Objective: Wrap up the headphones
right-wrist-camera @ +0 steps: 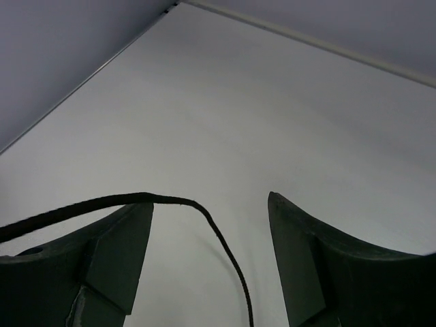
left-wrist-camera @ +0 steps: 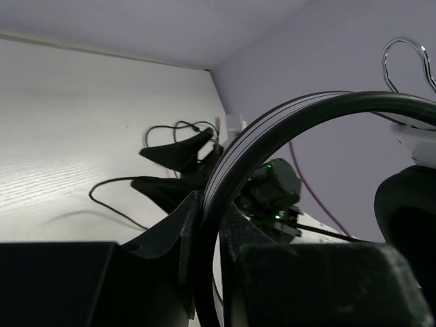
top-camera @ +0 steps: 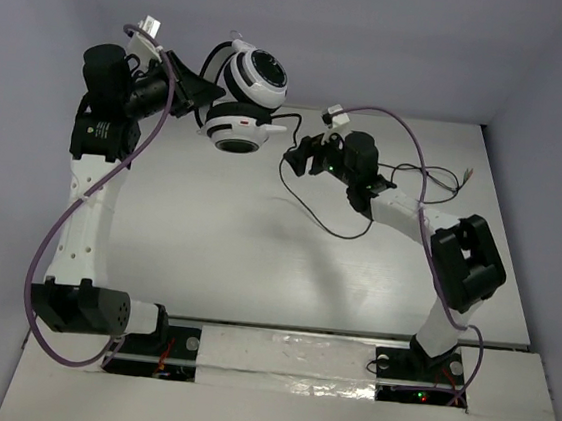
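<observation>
The left arm rises tall and bends right at the top; its gripper (top-camera: 205,92) is clamped on the headphones' (top-camera: 248,96) headband (left-wrist-camera: 272,129), held above the table's (top-camera: 218,234) far end, earcups stacked just right of the fingers. The right arm reaches left, its gripper (top-camera: 294,160) standing wide, the cable (right-wrist-camera: 204,225) draped between the fingers (right-wrist-camera: 116,252). No writing is readable.
</observation>
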Motion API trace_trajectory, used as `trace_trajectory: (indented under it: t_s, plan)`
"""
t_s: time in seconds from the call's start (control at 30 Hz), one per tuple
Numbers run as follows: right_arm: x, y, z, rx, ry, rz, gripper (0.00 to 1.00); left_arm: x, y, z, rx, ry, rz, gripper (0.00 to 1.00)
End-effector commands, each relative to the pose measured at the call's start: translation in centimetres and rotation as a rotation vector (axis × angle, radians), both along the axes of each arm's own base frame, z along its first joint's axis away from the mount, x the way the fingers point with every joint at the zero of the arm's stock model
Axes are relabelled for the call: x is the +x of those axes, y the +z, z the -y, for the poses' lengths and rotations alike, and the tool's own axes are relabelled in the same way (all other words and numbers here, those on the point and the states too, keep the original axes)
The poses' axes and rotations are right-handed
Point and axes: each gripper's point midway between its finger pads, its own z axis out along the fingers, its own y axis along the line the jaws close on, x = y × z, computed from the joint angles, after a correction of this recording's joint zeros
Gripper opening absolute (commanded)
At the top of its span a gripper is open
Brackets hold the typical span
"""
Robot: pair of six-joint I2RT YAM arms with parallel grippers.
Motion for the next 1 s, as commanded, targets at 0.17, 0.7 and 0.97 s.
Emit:
trace_trajectory:
  t_s: [0.17,0.7,0.97]
  plan:
    - [-0.5,2.8,-2.5,0.154,0.121,0.072,0.78,-3.6,7.8,1.2,-0.184,-0.121,0.132,0.0]
    - [-1.2,-4.1,-5.7,0.214,0.187,-0.074,0.78,-4.4,10.7,1.5,-0.297,-0.183,0.16,0.0]
    - [-3.2,-6.3,-5.8,0.205,0.226,-0.148,0.38,-3.6,10.7,0.5,-0.321,-0.111,0.157,0.0]
